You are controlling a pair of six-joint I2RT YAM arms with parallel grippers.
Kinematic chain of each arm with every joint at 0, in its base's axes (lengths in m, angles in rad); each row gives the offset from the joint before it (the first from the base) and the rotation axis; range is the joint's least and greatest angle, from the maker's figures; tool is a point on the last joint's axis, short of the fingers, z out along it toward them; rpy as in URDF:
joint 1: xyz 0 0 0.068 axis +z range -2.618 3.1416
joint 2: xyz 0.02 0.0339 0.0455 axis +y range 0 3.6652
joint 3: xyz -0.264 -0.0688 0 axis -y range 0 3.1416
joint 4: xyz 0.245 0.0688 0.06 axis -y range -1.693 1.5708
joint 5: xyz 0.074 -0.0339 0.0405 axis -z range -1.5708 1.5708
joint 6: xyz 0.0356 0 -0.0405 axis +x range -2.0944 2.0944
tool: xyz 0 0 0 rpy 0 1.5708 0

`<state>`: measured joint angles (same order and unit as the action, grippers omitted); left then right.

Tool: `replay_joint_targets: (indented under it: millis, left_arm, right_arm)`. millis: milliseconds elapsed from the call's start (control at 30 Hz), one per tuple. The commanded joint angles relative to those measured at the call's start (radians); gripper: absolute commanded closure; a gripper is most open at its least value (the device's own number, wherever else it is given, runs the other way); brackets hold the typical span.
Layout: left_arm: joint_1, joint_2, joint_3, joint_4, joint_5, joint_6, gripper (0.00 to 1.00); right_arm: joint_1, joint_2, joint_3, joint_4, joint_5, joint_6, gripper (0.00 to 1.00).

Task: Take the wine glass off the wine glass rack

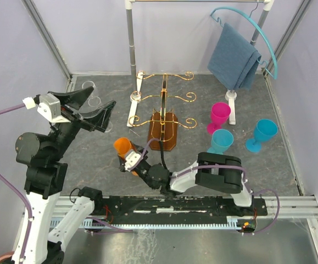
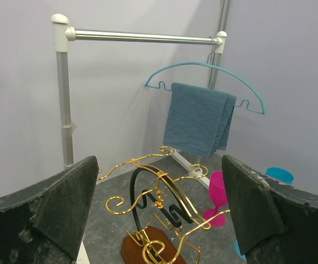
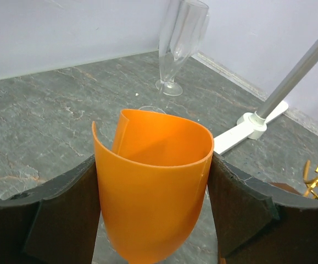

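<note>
The gold wire wine glass rack (image 1: 163, 103) stands on its brown wooden base (image 1: 163, 133) at mid table; no glass hangs on the arms I can see. It also shows in the left wrist view (image 2: 167, 203). My right gripper (image 1: 130, 160) is shut on the bowl of an orange wine glass (image 1: 122, 147), just left of the base and clear of the wire arms. In the right wrist view the orange glass (image 3: 153, 192) fills the gap between both pads; its stem and foot are hidden. My left gripper (image 1: 94, 107) is open and empty, raised left of the rack and facing it.
A white pole stand (image 1: 130, 44) with a teal hanger and blue towel (image 1: 234, 55) stands at the back. A pink glass (image 1: 219, 116) and two blue glasses (image 1: 222, 141) (image 1: 263, 133) stand right of the rack. Clear glasses (image 3: 178, 44) stand at the back left.
</note>
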<state>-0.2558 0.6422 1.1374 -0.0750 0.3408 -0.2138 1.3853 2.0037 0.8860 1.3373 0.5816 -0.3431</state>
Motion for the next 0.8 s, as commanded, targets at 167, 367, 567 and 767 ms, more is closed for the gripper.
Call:
replay_joint_targets:
  millis: [167, 367, 567, 767]
  left_arm:
    - [-0.002, -0.011, 0.021, -0.031, -0.009, 0.068, 0.01]
    - [-0.002, -0.012, -0.005, -0.013, -0.012, 0.058, 0.01]
    - [-0.002, -0.008, -0.022, 0.001, -0.013, 0.051, 0.01]
    - [-0.003, -0.009, -0.041, 0.004, -0.017, 0.048, 0.01]
  right_arm:
    - [-0.014, 0.084, 0.07, 0.105, 0.016, -0.007, 0.29]
    - [-0.015, 0.047, 0.014, 0.105, 0.018, 0.01, 0.26]
    - [-0.015, 0.01, -0.037, 0.105, 0.013, 0.013, 0.2]
    - [-0.015, -0.011, -0.071, 0.105, 0.006, 0.009, 0.18]
